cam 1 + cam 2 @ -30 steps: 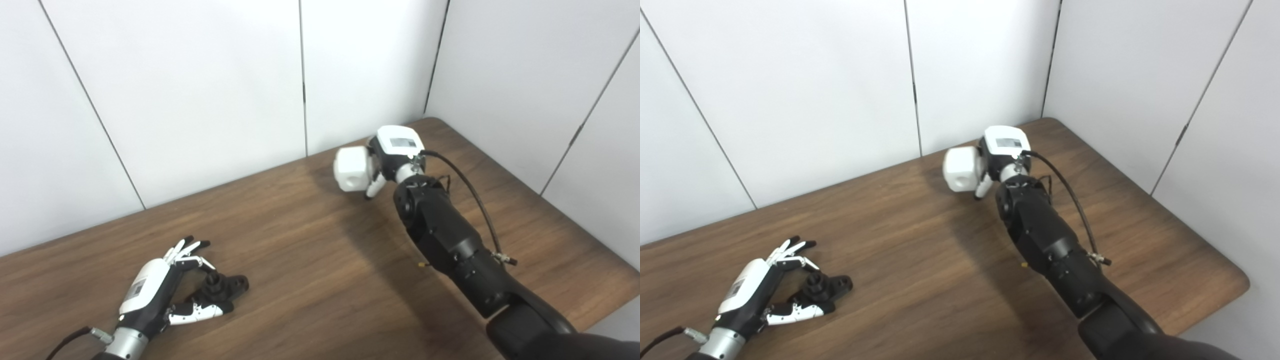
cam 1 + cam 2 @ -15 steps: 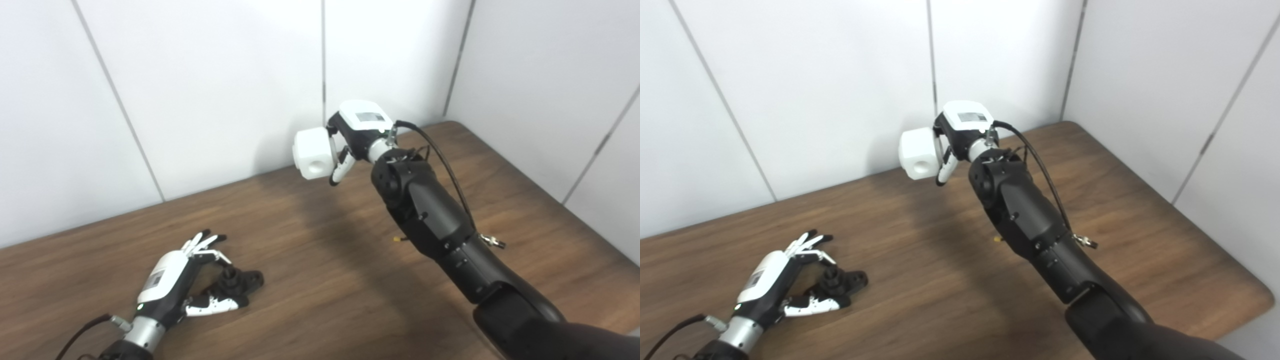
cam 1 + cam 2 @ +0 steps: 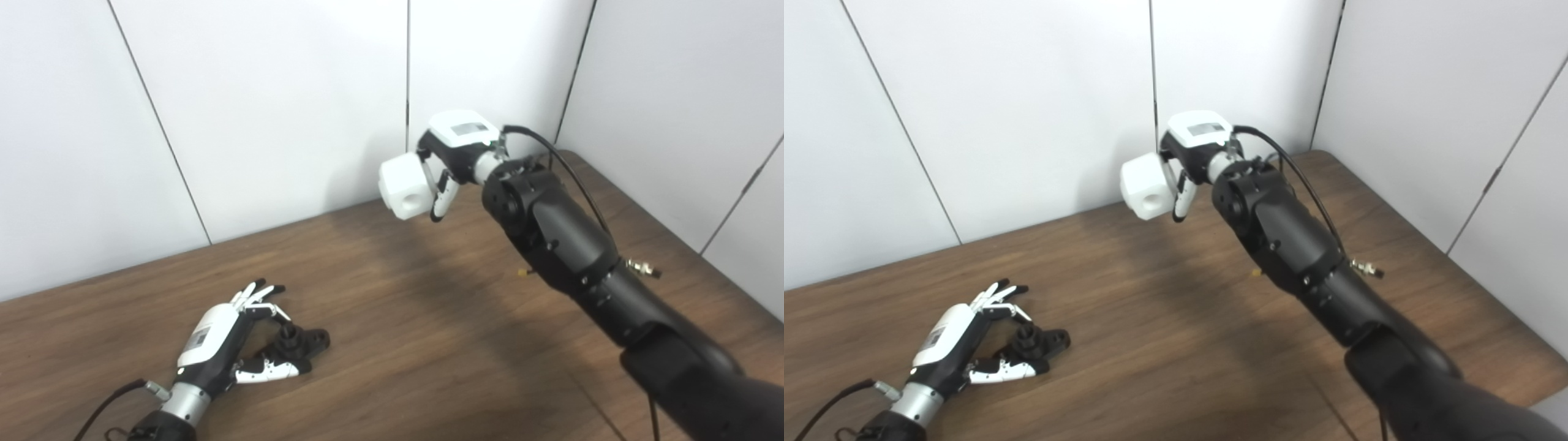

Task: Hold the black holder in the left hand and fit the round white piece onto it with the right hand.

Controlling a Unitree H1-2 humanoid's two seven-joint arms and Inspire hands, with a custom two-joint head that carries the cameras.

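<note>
The black holder (image 3: 304,342) lies on the wooden table (image 3: 398,343) at the front left. My left hand (image 3: 215,344) holds it between thumb and index finger, with the thumb low along the holder's near side and the other fingers spread above it. The white piece (image 3: 404,185), a rounded block with a hole in one face, hangs in the air well above the table's back part. My right hand (image 3: 458,147) is shut on it from the right side. The two hands are far apart.
White wall panels (image 3: 275,92) stand close behind the table and along its right side. The table's right edge (image 3: 1519,334) runs diagonally at the right. A black cable (image 3: 569,177) loops off my right wrist.
The camera has shifted. My right hand has lifted the white piece a little higher and leftward. My left hand keeps hold of the holder.
</note>
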